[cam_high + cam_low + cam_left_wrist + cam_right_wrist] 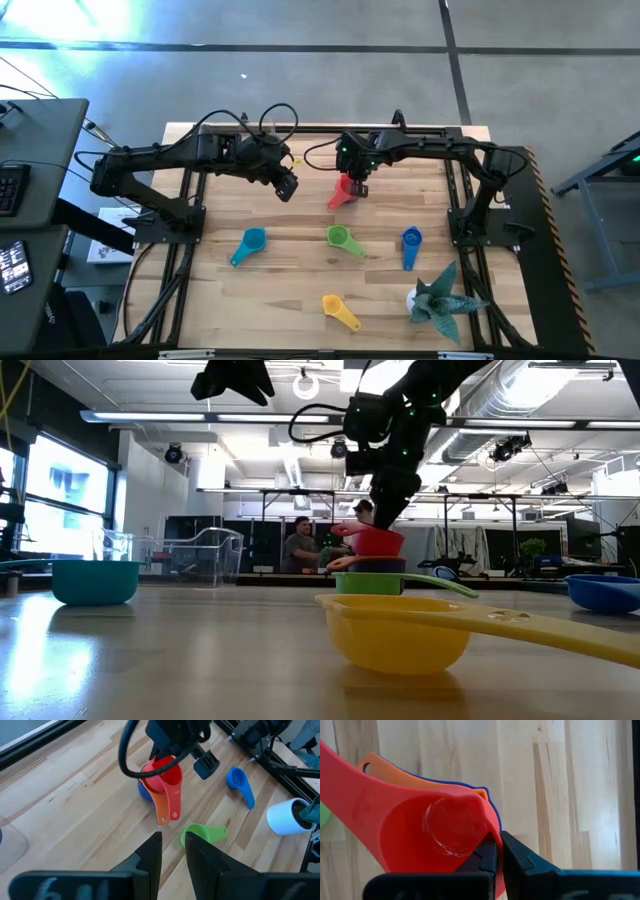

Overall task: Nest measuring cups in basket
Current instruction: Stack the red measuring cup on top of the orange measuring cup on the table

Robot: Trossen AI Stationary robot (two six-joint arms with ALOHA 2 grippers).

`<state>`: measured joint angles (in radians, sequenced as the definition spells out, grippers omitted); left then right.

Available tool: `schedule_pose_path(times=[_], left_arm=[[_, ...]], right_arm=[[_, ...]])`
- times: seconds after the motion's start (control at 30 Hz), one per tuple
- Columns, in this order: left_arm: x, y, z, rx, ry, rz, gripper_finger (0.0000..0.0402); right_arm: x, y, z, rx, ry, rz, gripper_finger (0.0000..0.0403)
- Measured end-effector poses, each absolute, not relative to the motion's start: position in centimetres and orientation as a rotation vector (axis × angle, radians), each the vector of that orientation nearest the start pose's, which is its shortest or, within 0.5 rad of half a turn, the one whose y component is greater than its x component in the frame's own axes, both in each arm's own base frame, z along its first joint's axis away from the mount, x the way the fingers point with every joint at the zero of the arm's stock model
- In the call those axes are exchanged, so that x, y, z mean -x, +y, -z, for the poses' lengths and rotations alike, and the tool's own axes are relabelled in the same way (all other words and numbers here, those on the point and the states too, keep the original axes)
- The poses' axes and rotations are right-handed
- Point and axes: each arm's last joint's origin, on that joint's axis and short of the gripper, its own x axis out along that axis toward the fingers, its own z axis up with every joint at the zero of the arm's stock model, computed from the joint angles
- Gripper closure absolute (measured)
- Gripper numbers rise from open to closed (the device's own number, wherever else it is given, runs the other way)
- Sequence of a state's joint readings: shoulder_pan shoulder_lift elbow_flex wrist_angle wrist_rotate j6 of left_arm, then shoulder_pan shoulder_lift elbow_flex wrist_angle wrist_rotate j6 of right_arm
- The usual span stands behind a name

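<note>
A red measuring cup (343, 190) sits atop an orange cup (165, 805) and a purple cup (377, 565), stacked at the table's middle far part. My right gripper (497, 852) is shut on the red cup's rim. My left gripper (173, 845) hovers high to the stack's left, open by a narrow gap and empty. Light blue (250, 243), green (340, 238), dark blue (411, 240) and yellow (338, 308) cups lie singly on the wood. The clear basket (205, 555) stands at the far left. My right gripper pinches the red cup's rim (492, 827) on the side away from its handle, one finger inside the bowl and one outside. The fingers come from above, pointing down. The red cup (377, 541) stays upright with its bottom in the orange cup below.
A teal spiky plant figure (440, 295) in a white pot (285, 817) stands near the table's right near corner. The arms' black frames run along both table sides. People show in the room beyond the far edge. Bare wood lies between the loose cups.
</note>
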<state>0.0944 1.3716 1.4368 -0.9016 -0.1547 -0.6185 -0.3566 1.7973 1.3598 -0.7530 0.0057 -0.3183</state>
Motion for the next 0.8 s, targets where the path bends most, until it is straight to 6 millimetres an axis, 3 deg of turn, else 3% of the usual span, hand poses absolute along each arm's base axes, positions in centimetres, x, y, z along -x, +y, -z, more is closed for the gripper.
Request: schedule_pose_path(times=[0.27,0.8], left_arm=[[-27.12,3.03,-36.66,0.551,0.736,-0.489,0.0326],[-27.12,3.03,-36.67,0.556,0.734,-0.492,0.0326]], right_arm=[[-34.02,-12.56,-22.16,0.089,1.213,0.118,0.0399],[-34.02,-12.56,-22.18,0.095,1.213,0.115,0.0340]])
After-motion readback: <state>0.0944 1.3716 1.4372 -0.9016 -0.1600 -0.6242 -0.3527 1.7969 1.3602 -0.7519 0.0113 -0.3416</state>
